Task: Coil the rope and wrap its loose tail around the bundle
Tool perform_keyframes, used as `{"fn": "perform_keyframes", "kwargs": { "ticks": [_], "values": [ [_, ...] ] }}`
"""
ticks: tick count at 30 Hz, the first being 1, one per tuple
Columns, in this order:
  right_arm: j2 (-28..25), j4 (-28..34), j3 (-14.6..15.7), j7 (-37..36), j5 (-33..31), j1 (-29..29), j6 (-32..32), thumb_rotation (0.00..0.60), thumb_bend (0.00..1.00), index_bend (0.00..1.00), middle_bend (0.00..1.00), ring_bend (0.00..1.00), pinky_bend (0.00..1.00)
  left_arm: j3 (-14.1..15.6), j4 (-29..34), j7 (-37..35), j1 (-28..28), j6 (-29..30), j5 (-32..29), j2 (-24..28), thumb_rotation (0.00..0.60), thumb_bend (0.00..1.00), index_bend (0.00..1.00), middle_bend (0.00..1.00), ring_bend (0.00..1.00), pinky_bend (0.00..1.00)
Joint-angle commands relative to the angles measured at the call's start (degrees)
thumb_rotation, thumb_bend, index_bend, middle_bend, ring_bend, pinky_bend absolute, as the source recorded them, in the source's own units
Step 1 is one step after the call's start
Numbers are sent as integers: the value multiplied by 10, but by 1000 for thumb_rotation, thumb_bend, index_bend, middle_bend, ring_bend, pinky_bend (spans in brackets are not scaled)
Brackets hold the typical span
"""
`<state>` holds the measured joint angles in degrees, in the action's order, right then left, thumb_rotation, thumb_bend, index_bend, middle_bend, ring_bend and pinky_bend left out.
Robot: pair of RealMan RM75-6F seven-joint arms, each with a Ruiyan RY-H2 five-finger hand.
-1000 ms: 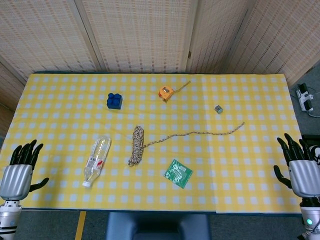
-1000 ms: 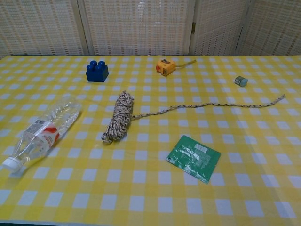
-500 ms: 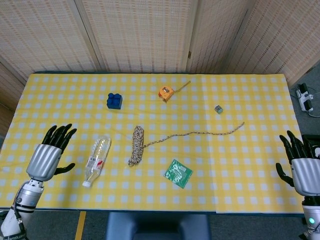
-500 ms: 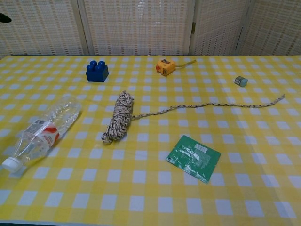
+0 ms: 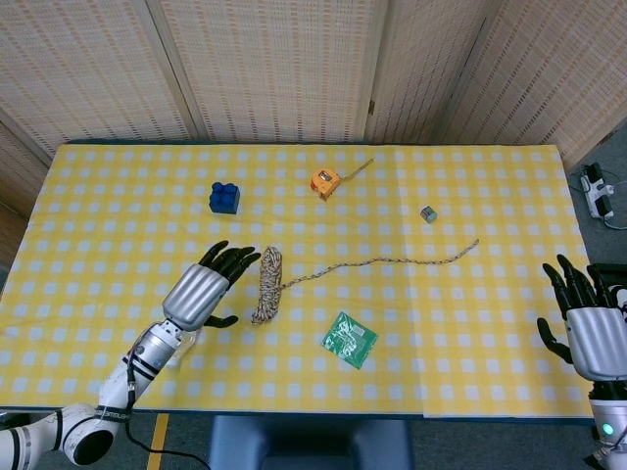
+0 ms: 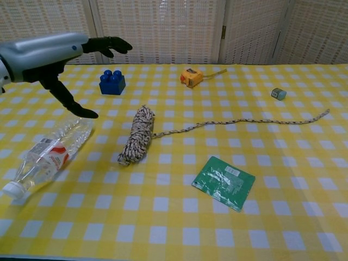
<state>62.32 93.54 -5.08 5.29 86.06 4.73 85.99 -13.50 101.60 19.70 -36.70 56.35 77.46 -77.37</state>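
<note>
— Where's the speckled brown-and-white braided rope point(image 5: 265, 284) sitting?

— Near the middle of the yellow-checked worktop point(image 5: 470, 343). Most of it lies in a tight elongated bundle, and the loose tail point(image 5: 392, 262) trails off to the right, flat on the cloth.

— Looks soft.

— I'd say light and limp, nothing stiff about it. The bundle will likely sag or spread if it's picked up by one end, so I'd take it around the middle and pinch the tail close to where it leaves the coil.

— And the hands?

— The left hand point(image 5: 203, 292) hovers just beside the bundle, its fingers point(image 5: 235, 258) spread, holding nothing, above the clear plastic bottle point(image 6: 46, 155). The right hand point(image 5: 588, 328) is well apart at the worktop's right edge, fingers also apart and empty.
</note>
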Motion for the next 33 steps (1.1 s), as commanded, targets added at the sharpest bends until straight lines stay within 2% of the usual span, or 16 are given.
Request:
{"fn": "perform_keyframes", "kwargs": {
  "ticks": [1, 5, 11, 17, 23, 33],
  "values": [
    [0, 0, 0, 0, -1, 0, -1, 600, 430, 0, 28, 111, 0, -8, -30, 38, -35, -26, -52, -51, 600, 157, 67, 118, 158, 128],
    [0, 0, 0, 0, -2, 1, -2, 600, 430, 0, 28, 111, 0, -11, -61, 65, -60, -31, -98, -100, 600, 158, 66, 128, 179, 164],
    [-1, 2, 1, 2, -4, 1, -3, 600, 431, 0, 28, 111, 0, -16, -114, 79, -86, -30, -164, -165, 600, 158, 61, 128, 172, 166],
    [-2, 4, 1, 3, -5, 1, -5, 600, 430, 0, 28, 111, 0, -10, -169, 83, -102, -19, -178, -215, 600, 157, 53, 128, 149, 159],
    [-4, 7, 2, 3, -5, 2, -7, 600, 430, 0, 28, 112, 0, -17, -250, 86, -121, -12, -199, -274, 600, 158, 49, 128, 137, 156],
    [-5, 4, 3, 1, -8, 0, -6, 600, 429, 0, 28, 112, 0, -21, -331, 132, -128, -4, -264, -316, 600, 158, 30, 111, 110, 128]
  ]
}}
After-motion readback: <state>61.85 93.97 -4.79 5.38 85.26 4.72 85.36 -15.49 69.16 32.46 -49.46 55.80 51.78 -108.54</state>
